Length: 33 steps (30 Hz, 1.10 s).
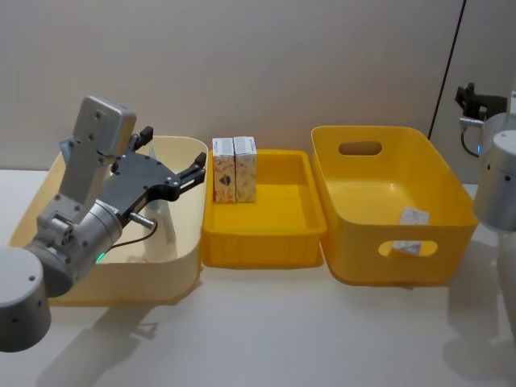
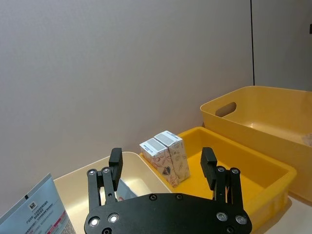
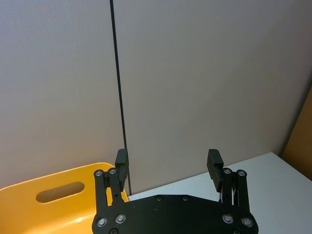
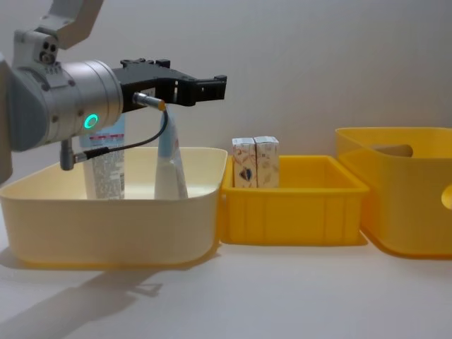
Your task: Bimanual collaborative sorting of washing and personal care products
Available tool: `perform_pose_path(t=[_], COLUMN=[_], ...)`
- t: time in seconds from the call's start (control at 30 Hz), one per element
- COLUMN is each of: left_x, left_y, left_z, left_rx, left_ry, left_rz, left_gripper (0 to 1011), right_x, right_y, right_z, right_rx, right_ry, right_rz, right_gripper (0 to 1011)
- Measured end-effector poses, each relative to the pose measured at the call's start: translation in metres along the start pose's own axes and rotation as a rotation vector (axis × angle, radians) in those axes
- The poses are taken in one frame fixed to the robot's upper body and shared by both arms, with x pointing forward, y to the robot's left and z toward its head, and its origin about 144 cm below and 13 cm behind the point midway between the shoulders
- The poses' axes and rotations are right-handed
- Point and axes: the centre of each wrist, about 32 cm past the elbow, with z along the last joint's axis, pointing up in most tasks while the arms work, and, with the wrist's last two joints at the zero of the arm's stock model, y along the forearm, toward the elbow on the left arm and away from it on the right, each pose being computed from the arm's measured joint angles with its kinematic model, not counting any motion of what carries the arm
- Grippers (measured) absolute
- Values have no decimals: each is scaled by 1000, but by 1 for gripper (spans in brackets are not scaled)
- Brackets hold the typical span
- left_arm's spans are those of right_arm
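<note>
The table (image 1: 266,339) carries three bins in a row, with the shallow tray (image 1: 262,242) in the middle. Left of the tray, two tubes (image 4: 106,173) stand in the cream bin (image 1: 137,278), one upright and one leaning. The left pincer (image 1: 173,153) hovers above that bin, jaws wide apart, holding nothing. Two cartons (image 1: 234,169) stand upright and touching in the tray's far left corner. The deep bin (image 1: 355,258) sits just right of the tray. The right pincer (image 3: 168,158) hangs raised, well right of the tray and farther back, jaws wide and empty.

head: high, downward | chest: low, side-on | wrists: facing wall (image 3: 195,73) | shared: deep bin
</note>
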Motion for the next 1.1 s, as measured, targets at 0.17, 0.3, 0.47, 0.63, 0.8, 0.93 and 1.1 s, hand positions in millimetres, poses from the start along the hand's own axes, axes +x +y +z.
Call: perform_pose_path(t=[0.17,0.3,0.47,0.63,0.8,0.93,1.1], left_x=[0,1,2,4,6,7,10], left_y=[3,5,8,10,12,13,15], left_z=[0,-2,-4,-9,-13,-16,-19], left_rx=[5,14,29,46,63,74,89], left_ry=[29,61,92,119,139,148,156], left_rz=[7,9,9,11,22,31,42], left_gripper=[1000,999,1000,1000,1000,1000,1000], right_x=[0,0,0,0,0,0,0], right_y=[0,0,0,0,0,0,0], right_z=[0,0,0,0,0,0,0], right_rx=[0,0,0,0,0,0,0], right_ry=[0,0,0,0,0,0,0], right_rz=[0,0,0,0,0,0,0], right_gripper=[1001,1001,1001,1001,1001,1001,1001])
